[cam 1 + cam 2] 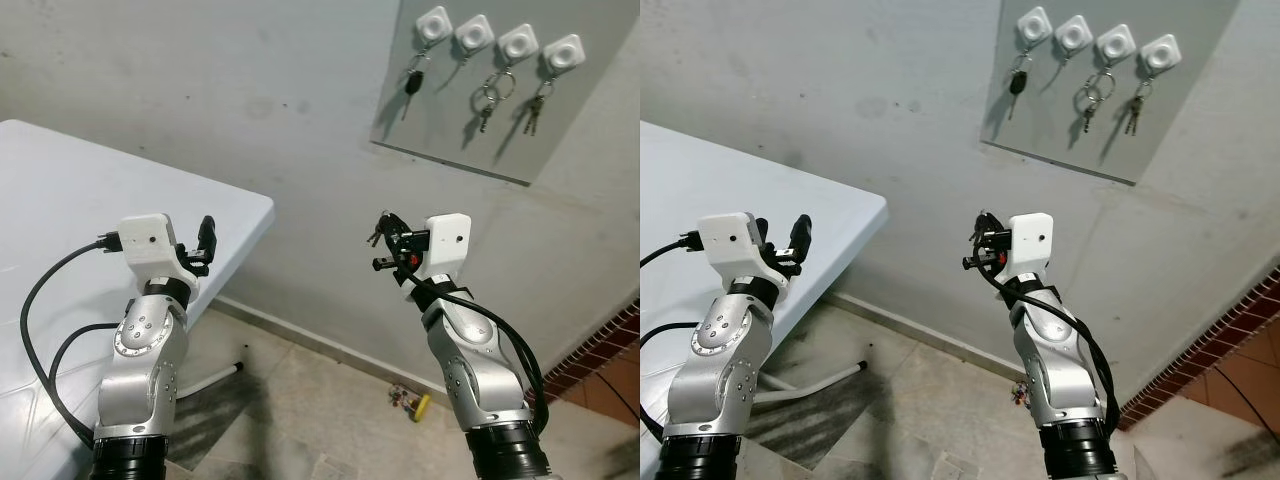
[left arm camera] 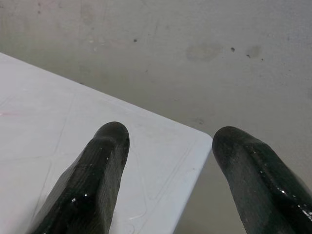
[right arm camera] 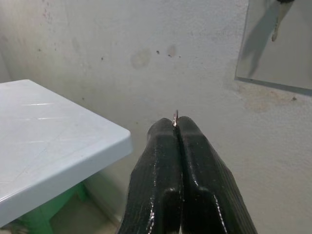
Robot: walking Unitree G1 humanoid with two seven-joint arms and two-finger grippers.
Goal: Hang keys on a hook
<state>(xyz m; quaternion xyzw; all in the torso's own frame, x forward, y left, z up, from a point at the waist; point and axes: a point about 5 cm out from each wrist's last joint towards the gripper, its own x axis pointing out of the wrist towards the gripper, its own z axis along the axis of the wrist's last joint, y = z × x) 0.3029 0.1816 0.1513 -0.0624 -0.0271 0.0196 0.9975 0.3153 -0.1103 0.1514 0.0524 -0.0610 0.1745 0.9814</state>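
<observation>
A grey board (image 1: pixel 470 140) on the wall at the upper right carries several white hooks (image 1: pixel 474 33). A black key (image 1: pixel 414 80) hangs from the leftmost hook, and key rings (image 1: pixel 493 92) and small keys (image 1: pixel 534 108) hang from the two on the right. My right gripper (image 1: pixel 388 245) is raised well below and to the left of the board, shut on a bunch of keys (image 1: pixel 377 233). The bunch's metal ring (image 3: pixel 175 116) pokes out between the fingertips. Over the table corner my left gripper (image 1: pixel 205 245) stands open and holds nothing.
A white plastic table (image 1: pixel 70 190) fills the left side, its corner (image 2: pixel 195 139) close to my left gripper. On the tiled floor by the wall lies a small yellow object (image 1: pixel 417 405). A brick strip (image 1: pixel 600 350) runs at the lower right.
</observation>
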